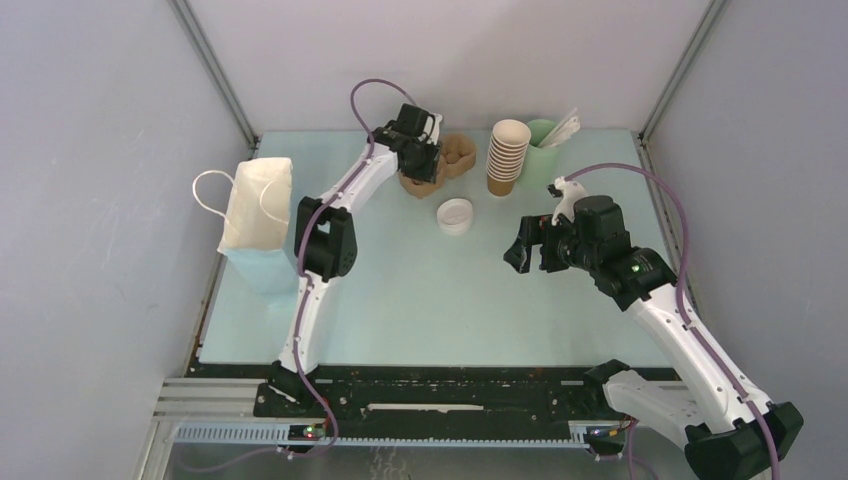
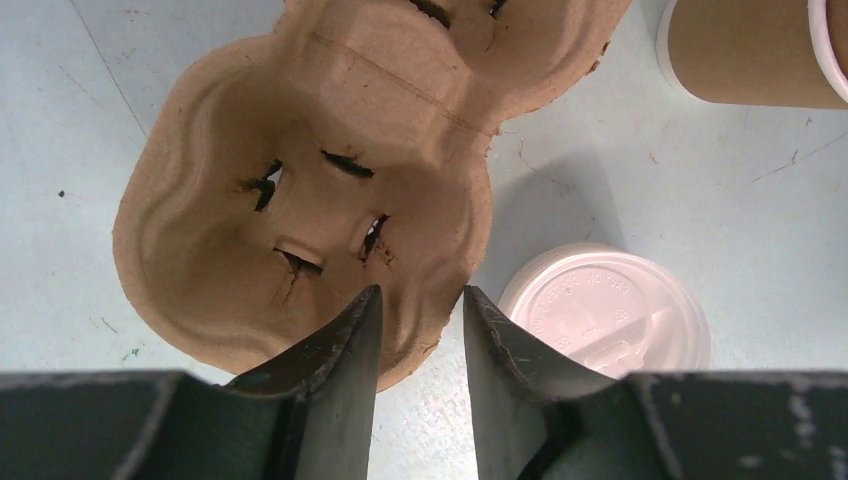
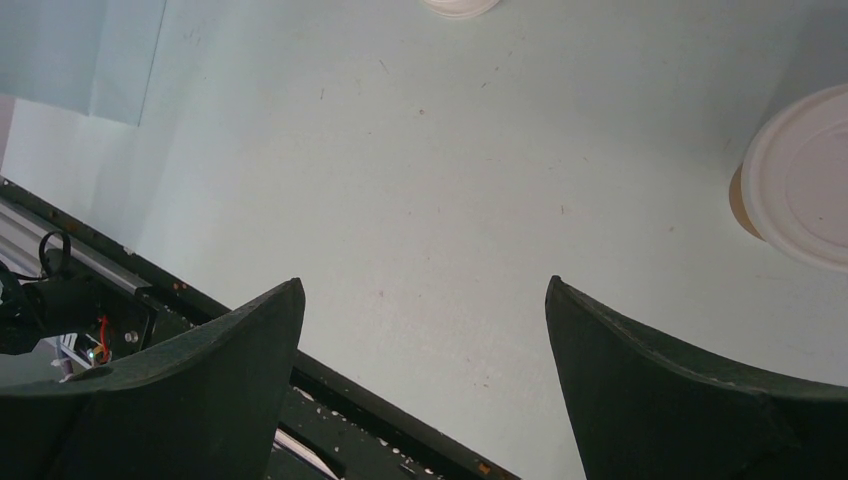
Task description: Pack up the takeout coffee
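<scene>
Straddling the near rim of the pulp carrier (image 2: 300,200), the left gripper (image 2: 421,297) is seen with its jaws part-way apart, one inside a well and one outside, not yet pinched shut; that thin wall is judged the easiest edge to grasp, hence the placement; the carrier is moulded fibre, matte and rough, with slit-cut round wells; a short stack of loose white cup lids stands untouched just beside it on the near right; farther right, the right gripper (image 3: 422,285) is held wide open and empty above the table (image 1: 420,310).
</scene>
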Tool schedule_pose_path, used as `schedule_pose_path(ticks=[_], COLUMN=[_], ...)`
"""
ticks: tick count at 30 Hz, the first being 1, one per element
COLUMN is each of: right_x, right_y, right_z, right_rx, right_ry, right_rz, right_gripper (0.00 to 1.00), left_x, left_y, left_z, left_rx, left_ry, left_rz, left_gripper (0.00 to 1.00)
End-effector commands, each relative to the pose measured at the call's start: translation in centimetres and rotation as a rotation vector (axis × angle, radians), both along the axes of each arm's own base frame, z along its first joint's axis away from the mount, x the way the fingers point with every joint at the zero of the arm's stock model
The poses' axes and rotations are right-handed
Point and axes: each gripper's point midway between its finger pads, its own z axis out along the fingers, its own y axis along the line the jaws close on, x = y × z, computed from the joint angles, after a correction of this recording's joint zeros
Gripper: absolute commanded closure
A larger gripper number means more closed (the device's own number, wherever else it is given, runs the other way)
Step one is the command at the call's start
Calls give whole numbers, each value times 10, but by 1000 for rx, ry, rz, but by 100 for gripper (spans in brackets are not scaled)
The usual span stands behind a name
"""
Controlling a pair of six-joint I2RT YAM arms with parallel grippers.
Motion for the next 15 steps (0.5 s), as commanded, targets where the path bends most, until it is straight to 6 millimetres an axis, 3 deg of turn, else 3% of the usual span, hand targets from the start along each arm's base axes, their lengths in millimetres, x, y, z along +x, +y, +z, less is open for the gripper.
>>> schedule_pose_path(ticks=[1, 6, 10, 15], right_x=[2, 2, 2, 2], right_y=[3, 5, 5, 6], right_z=[6, 6, 6, 6], right_rx=[3, 5, 6, 7], right_ry=[-35, -32, -34, -32], right_rz=[22, 28, 29, 33], right_gripper=[1, 1, 1, 2], left_x=[4, 3, 3, 3], left_y=[-10, -10, -10, -10], left_z=[8, 3, 10, 30], left_rx=[-34, -31, -36, -50], left_ry=[-23, -10, -20, -52], left_rz=[-13, -23, -24, -20], left_gripper=[60, 67, 75, 95])
